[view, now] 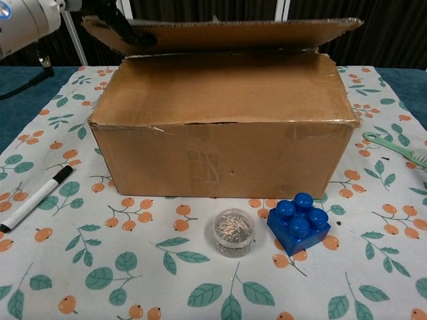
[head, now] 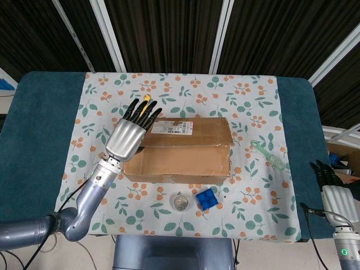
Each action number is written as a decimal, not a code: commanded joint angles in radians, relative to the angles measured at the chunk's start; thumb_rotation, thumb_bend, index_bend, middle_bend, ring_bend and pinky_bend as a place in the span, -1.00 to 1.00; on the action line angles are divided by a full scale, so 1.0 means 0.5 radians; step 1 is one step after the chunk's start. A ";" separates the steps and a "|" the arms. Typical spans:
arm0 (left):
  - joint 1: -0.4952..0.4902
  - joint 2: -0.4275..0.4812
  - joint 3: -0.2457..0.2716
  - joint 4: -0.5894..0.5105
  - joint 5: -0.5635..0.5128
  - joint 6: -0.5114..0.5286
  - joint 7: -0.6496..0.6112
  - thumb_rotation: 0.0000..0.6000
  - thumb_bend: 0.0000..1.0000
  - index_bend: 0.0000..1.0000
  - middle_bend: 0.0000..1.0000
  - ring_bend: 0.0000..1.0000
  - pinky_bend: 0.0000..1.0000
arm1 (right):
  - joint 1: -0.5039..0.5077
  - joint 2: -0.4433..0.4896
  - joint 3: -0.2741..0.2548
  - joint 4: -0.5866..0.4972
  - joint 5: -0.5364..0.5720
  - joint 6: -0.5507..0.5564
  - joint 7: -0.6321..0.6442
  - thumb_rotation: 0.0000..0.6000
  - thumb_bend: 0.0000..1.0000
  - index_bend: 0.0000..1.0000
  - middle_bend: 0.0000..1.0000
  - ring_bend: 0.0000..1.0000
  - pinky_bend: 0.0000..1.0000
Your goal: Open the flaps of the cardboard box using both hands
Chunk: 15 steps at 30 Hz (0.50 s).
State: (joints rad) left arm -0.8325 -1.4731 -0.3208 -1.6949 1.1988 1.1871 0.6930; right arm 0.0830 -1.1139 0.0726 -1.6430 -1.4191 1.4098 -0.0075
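Left hand [head: 129, 138]: silver shell showing, black fingers [head: 147, 115].
Left arm [head: 84, 201]: grey-blue segments, ribbed silver wrist.
Right hand [head: 336, 197]: silver back, black fingers, green light glowing below.

left hand [head: 129, 136] raised, fingers extended, right hand [head: 336, 198] idle
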 commanded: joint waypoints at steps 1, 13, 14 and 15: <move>-0.053 0.021 -0.081 0.052 -0.053 -0.018 -0.024 1.00 -0.51 -1.00 -1.00 -1.00 -1.00 | 0.002 0.005 -0.002 -0.007 0.011 -0.013 0.001 1.00 -0.74 -1.00 -1.00 -1.00 -0.61; -0.364 -0.048 -0.213 0.581 -0.143 -0.222 0.030 1.00 -0.51 -1.00 -1.00 -1.00 -1.00 | -0.001 0.018 -0.006 -0.041 0.028 -0.029 0.009 1.00 -0.74 -1.00 -1.00 -1.00 -0.61; -0.385 -0.059 -0.213 0.629 -0.138 -0.232 0.034 1.00 -0.51 -1.00 -1.00 -1.00 -1.00 | -0.001 0.019 -0.005 -0.043 0.033 -0.030 0.009 1.00 -0.74 -1.00 -1.00 -1.00 -0.61; -0.414 -0.078 -0.214 0.698 -0.138 -0.249 0.032 1.00 -0.51 -1.00 -1.00 -1.00 -1.00 | -0.002 0.020 -0.004 -0.045 0.040 -0.033 0.010 1.00 -0.74 -1.00 -1.00 -1.00 -0.61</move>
State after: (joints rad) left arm -0.9985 -1.4893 -0.4212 -1.4131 1.1304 1.0896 0.7027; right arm 0.0824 -1.1043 0.0700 -1.6647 -1.4009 1.3943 -0.0030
